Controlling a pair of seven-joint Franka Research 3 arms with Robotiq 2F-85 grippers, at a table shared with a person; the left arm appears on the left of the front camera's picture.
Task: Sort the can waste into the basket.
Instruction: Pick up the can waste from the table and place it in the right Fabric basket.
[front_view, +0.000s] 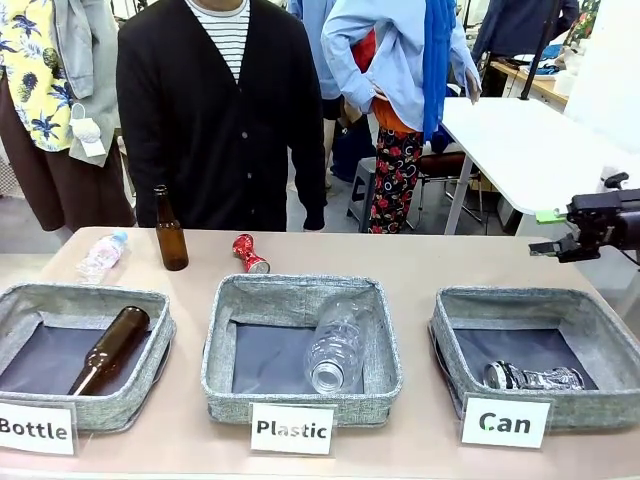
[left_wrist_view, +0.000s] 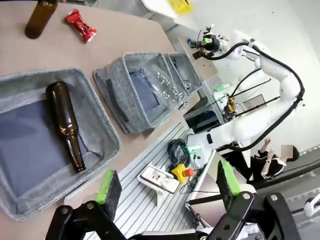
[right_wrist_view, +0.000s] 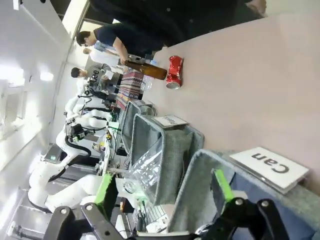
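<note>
Half done, I judge: the crushed silver-and-dark drink can (front_view: 533, 378) lies inside the grey woven basket signed "Can" (front_view: 612, 340). The crushed shiny red can (front_view: 250, 254) lies on the beige desk (front_view: 420, 260), beyond the middle bin (front_view: 215, 345). The left gripper (left_wrist_view: 167, 182) and right gripper (right_wrist_view: 164, 187) both have jaws spread, empty.

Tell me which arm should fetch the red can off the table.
Right, probably. The right gripper is open by the Can basket, where the red can must end up; the left gripper, also open, hangs off the table's near edge by the Bottle bin.
</note>
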